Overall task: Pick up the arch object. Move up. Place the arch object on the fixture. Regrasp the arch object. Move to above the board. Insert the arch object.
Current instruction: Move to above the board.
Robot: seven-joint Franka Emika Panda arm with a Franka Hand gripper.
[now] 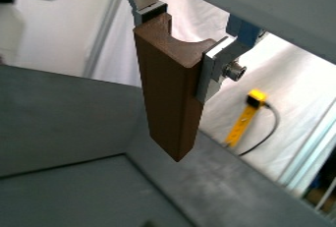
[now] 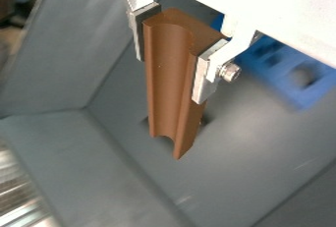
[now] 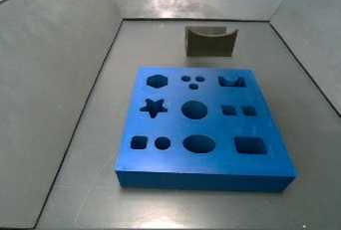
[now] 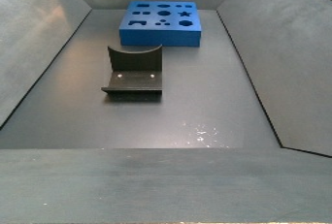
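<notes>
The arch object (image 1: 167,93) is a long reddish-brown bar with a groove along it. It hangs upright in both wrist views, and my gripper (image 1: 184,39) is shut on its upper end, the arch object (image 2: 174,84) pinched between the silver fingers (image 2: 210,69). It is well above the grey floor. The gripper (image 2: 174,36) does not show in either side view. The fixture (image 4: 134,70), a dark block with a curved notch, stands bare on the floor; it is also the fixture (image 3: 209,41). The blue board (image 3: 197,122) lies flat with its cutouts free, and the board (image 4: 162,23) sits beyond the fixture.
Grey walls (image 3: 60,35) slope up around the floor. A corner of the board (image 2: 292,69) shows past the bar in a wrist view. A yellow object with a cable (image 1: 250,113) lies outside the bin.
</notes>
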